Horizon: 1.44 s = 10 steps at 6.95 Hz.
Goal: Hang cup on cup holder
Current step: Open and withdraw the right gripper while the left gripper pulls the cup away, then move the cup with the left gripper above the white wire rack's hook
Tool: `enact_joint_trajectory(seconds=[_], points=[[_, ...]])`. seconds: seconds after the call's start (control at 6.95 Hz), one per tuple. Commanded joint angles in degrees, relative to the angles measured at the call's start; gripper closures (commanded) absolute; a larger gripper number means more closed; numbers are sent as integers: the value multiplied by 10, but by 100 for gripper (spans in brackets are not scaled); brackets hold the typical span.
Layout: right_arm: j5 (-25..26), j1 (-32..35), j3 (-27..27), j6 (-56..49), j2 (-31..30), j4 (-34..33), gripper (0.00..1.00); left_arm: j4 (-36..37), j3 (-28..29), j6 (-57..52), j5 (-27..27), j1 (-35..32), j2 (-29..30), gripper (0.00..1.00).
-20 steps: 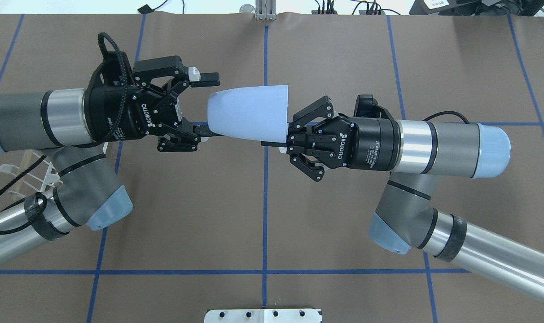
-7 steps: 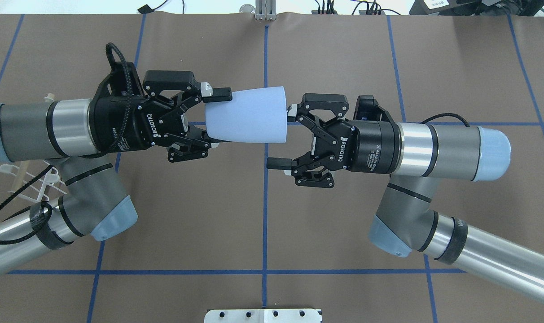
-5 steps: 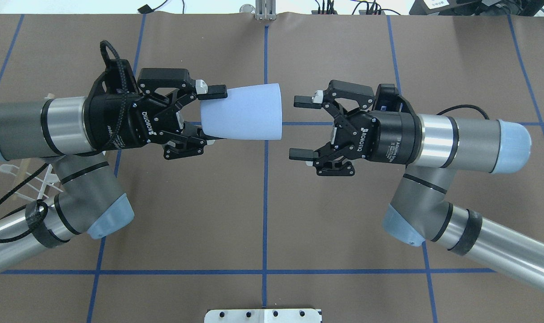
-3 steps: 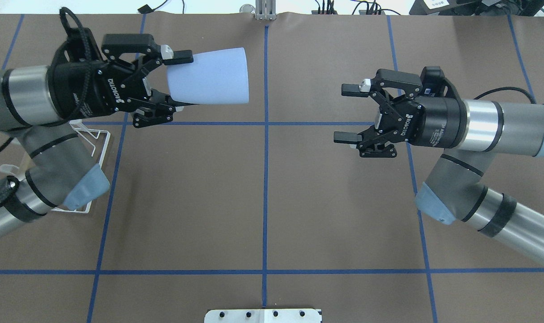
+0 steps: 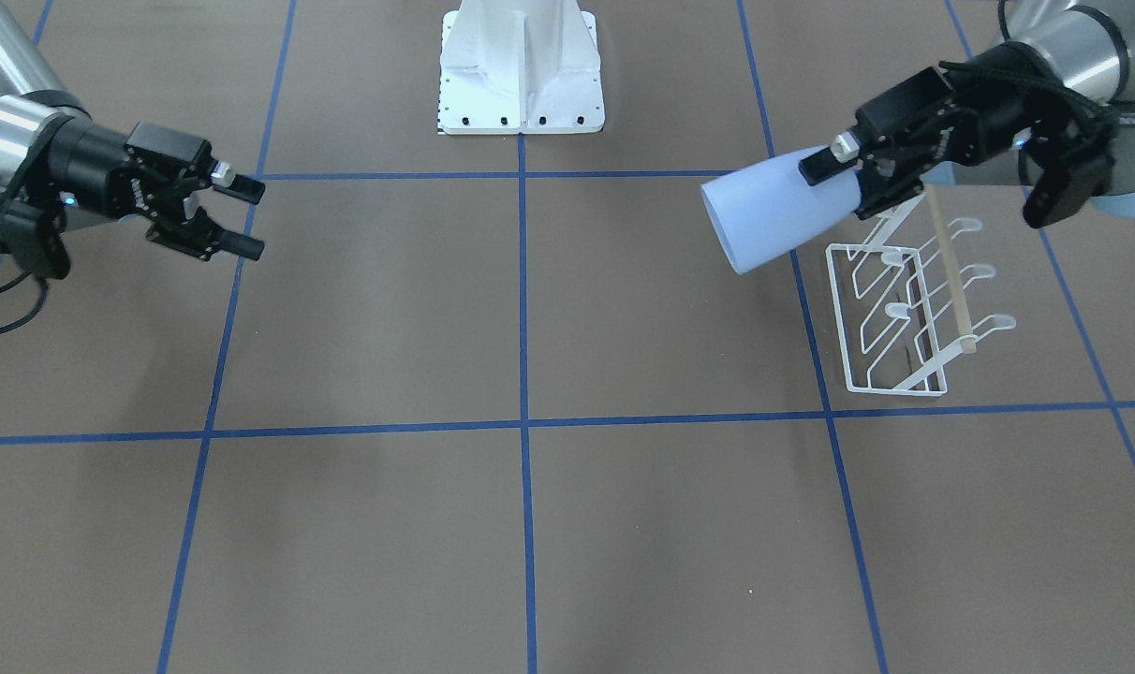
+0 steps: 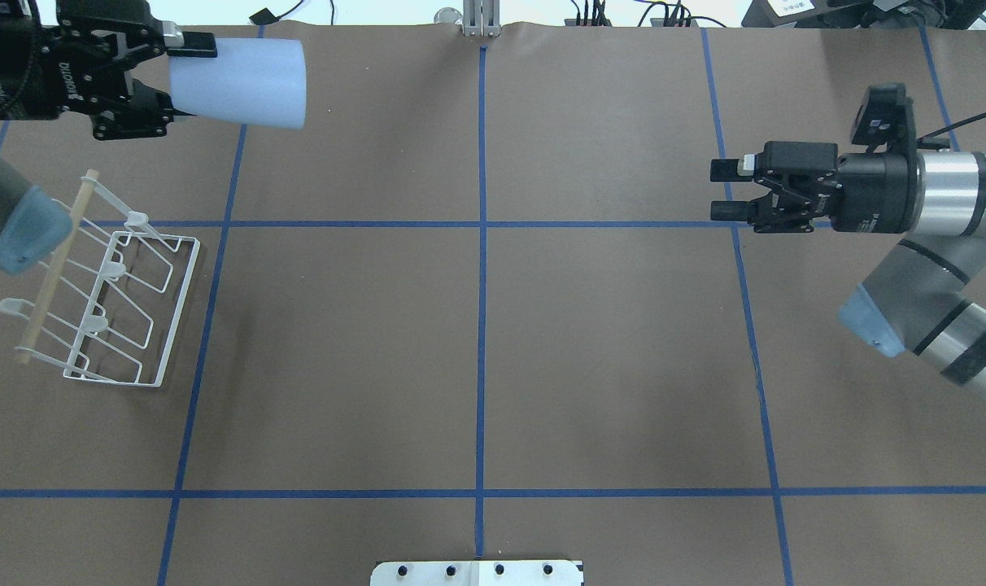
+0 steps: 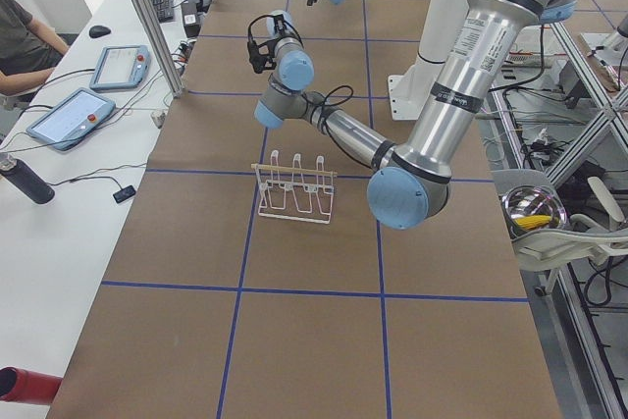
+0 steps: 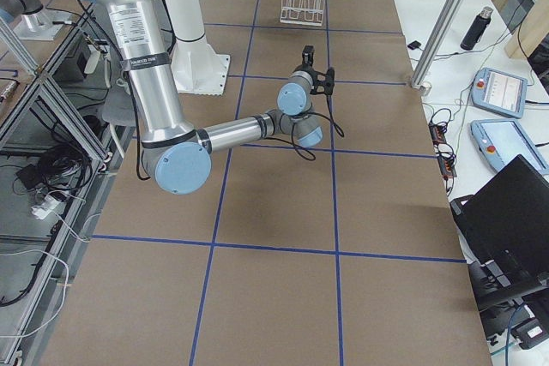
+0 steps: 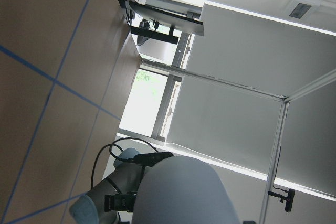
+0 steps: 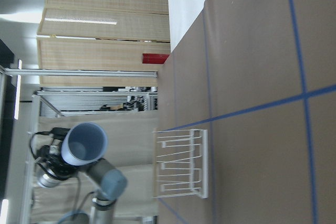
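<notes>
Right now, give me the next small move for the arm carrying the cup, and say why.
Probably bring the left tool over the cup holder while tipping the cup mouth-down. The cup is gripped at its base, lying roughly level, off the rack's end, and the prongs are all bare.

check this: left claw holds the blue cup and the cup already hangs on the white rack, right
No. The left claw holds the blue cup, but the cup is in the air, apart from the white rack, not hanging on it. The overhead exterior view shows this.
</notes>
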<state>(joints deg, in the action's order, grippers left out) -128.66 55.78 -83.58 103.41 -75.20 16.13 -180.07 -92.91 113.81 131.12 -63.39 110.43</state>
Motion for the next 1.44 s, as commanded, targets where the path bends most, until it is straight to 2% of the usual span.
enact_joint_trajectory(seconds=[0.0, 0.14, 0.29, 0.43, 0.58, 0.72, 1.01, 1.29], points=[[-109, 121, 35, -235, -17, -135, 0, 160, -2, -213, 95, -86, -29, 100], [-106, 162, 35, -336, -49, -187, 0, 237, -7, -305, 133, -138, -31, 100], [-107, 206, 34, -457, -54, -296, 0, 275, -11, -365, 134, -155, -49, 100], [-109, 236, 32, -619, -56, -412, 0, 320, -12, -413, 135, -158, -63, 100], [-109, 254, 28, -724, -55, -514, 0, 386, -21, -451, 136, -156, -68, 100], [-102, 260, 28, -793, -55, -580, 0, 460, -34, -483, 142, -150, -76, 100], [-89, 263, 28, -806, -53, -622, 0, 669, -115, -518, 157, -121, -72, 100], [-40, 247, 27, -812, -54, -637, 0, 696, -137, -630, 130, -116, -73, 100]])
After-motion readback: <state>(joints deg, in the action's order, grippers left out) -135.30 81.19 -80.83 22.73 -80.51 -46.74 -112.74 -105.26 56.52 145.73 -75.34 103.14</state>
